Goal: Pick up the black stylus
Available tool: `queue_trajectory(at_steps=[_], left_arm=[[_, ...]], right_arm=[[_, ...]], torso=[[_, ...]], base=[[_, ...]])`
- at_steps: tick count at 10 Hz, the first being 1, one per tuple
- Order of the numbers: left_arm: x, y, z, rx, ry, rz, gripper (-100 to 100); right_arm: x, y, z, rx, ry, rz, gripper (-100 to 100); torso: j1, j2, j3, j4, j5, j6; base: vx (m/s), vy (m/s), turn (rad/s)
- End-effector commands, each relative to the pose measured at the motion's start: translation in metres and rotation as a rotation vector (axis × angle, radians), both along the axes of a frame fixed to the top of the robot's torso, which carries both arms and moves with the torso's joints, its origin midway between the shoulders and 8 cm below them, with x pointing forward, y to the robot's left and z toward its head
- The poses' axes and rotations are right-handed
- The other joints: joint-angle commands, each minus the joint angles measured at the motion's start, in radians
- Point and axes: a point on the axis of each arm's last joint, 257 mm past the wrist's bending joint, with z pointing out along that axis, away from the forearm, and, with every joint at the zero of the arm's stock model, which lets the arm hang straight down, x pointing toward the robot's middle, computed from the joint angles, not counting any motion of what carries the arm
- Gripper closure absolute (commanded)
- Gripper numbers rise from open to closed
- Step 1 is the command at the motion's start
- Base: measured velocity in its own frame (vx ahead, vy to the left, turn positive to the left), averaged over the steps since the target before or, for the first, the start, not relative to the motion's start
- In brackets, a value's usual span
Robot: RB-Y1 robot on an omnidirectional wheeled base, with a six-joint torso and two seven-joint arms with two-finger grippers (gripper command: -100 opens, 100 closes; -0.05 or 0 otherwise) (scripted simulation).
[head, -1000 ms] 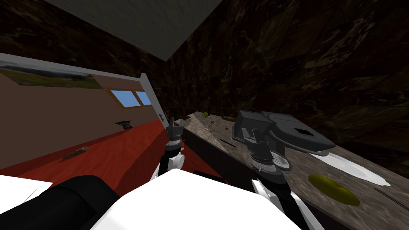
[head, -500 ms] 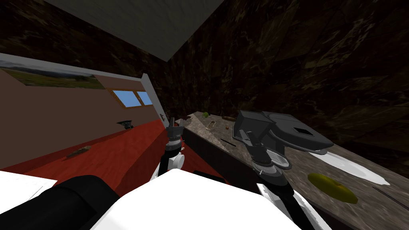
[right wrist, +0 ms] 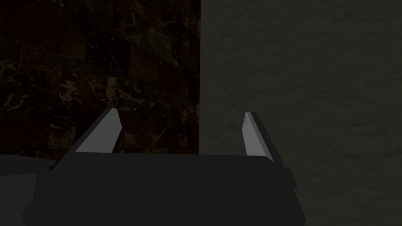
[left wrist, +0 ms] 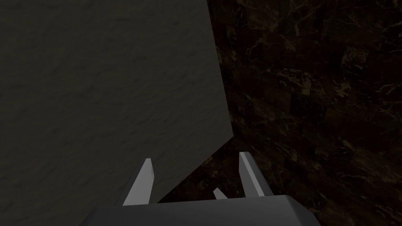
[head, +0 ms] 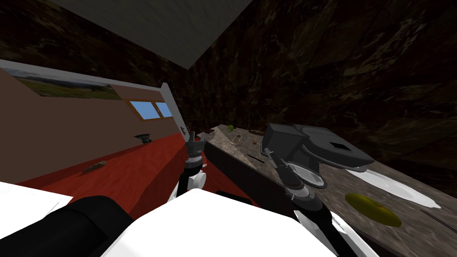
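We log the left gripper (left wrist: 195,157) with fingers apart and empty, raised beside the left edge of the surface (head: 332,185). We take the black stylus (head: 255,158) to be the thin dark rod lying flat on the surface between the arms, its long axis slanting toward the right gripper (right wrist: 181,112). That gripper is wide, empty and just beside it, so we judge the right arm nearer. No readable writing.

- left gripper (left wrist: 196,176) points straight up just beside the counter (head: 339,183), wrist upright, fingers standing apart.
- right gripper (right wrist: 178,131) slants up over the counter, forearm stretched forward, fingers spread wide.
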Motion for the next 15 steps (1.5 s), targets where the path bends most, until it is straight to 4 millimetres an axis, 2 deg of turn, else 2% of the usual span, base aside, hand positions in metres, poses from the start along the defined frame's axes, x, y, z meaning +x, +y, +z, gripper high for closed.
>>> queue_trajectory(at_steps=[1,4,6,7,8,9,11,12,13,14,15], left_arm=[[0.000,0.000,0.000,0.000,0.000,0.000,0],[0.000,0.000,0.000,0.000,0.000,0.000,0],[0.000,0.000,0.000,0.000,0.000,0.000,0],[0.000,0.000,0.000,0.000,0.000,0.000,0],[0.000,0.000,0.000,0.000,0.000,0.000,0],[0.000,0.000,0.000,0.000,0.000,0.000,0],[0.000,0.000,0.000,0.000,0.000,0.000,0],[0.000,0.000,0.000,0.000,0.000,0.000,0],[0.000,0.000,0.000,0.000,0.000,0.000,0],[0.000,0.000,0.000,0.000,0.000,0.000,0],[0.000,0.000,0.000,0.000,0.000,0.000,0]], right_arm=[[-0.001,0.002,-0.009,-0.054,0.009,0.021,-100],[-0.004,0.005,-0.036,-0.178,0.037,0.057,-100],[-0.005,0.007,-0.040,-0.214,0.044,0.077,-100],[-0.006,0.006,-0.054,-0.271,0.060,0.092,-100],[-0.008,0.006,-0.057,-0.297,0.065,0.106,-100],[-0.009,0.004,-0.071,-0.347,0.083,0.118,-100],[-0.011,0.004,-0.075,-0.381,0.089,0.136,-100],[-0.012,0.001,-0.090,-0.438,0.111,0.152,-100],[-0.014,0.000,-0.093,-0.462,0.115,0.165,-100],[-0.015,-0.004,-0.108,-0.511,0.139,0.176,-100],[-0.017,-0.005,-0.110,-0.538,0.143,0.190,-100]], torso=[[0.000,0.000,0.000,0.000,0.000,0.000],[0.000,-0.001,0.000,0.000,0.000,0.000],[0.000,-0.001,-0.001,0.000,0.000,0.000],[0.000,-0.002,-0.001,0.000,0.000,0.000],[0.000,-0.002,-0.001,0.000,0.000,0.000],[0.000,-0.002,-0.001,0.000,0.000,0.000],[0.000,-0.002,-0.001,0.000,0.000,0.000],[0.000,-0.002,-0.001,0.000,0.000,0.000],[0.000,-0.002,-0.001,0.000,0.000,0.000],[0.000,-0.002,-0.001,0.000,0.000,0.000],[0.000,-0.002,-0.001,0.000,0.000,0.000]], base=[[-0.024,0.011,0.020],[-0.019,0.014,0.042],[-0.010,0.009,0.017],[-0.009,0.012,0.070],[-0.011,0.011,0.037],[-0.012,0.018,0.090],[-0.007,0.009,0.012],[-0.007,0.013,0.102],[-0.006,0.011,0.042],[-0.005,0.016,0.105],[-0.003,0.014,0.045]])
